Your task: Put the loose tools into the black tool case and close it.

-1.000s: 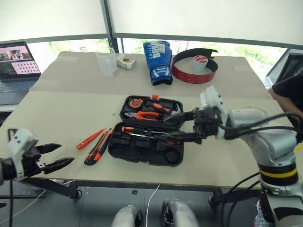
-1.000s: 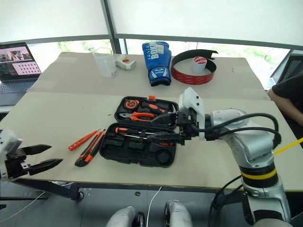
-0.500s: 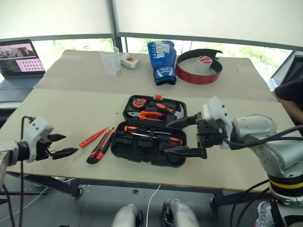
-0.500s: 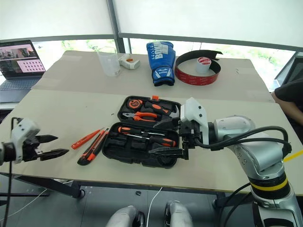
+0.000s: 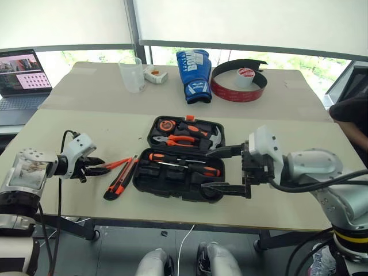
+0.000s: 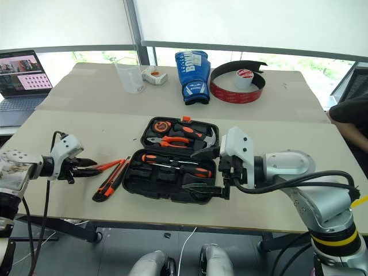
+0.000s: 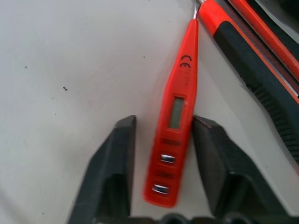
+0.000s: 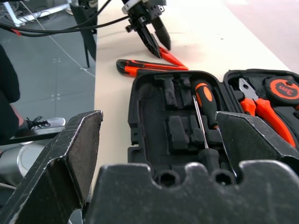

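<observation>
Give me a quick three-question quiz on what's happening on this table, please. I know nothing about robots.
1. True or false: the black moulded-plastic tool case is shut.
2. What lies between the fingers of the robot's left tool?
A. the thin orange screwdriver
B. a blue boxing glove
C. a clear plastic cup
3. Short answer: is the right tool, which hangs over the case's near right corner, open or shut?

Key: 1. False, the case lies open with tools in its slots. 2. A. 3. Open, and holding nothing.
</observation>
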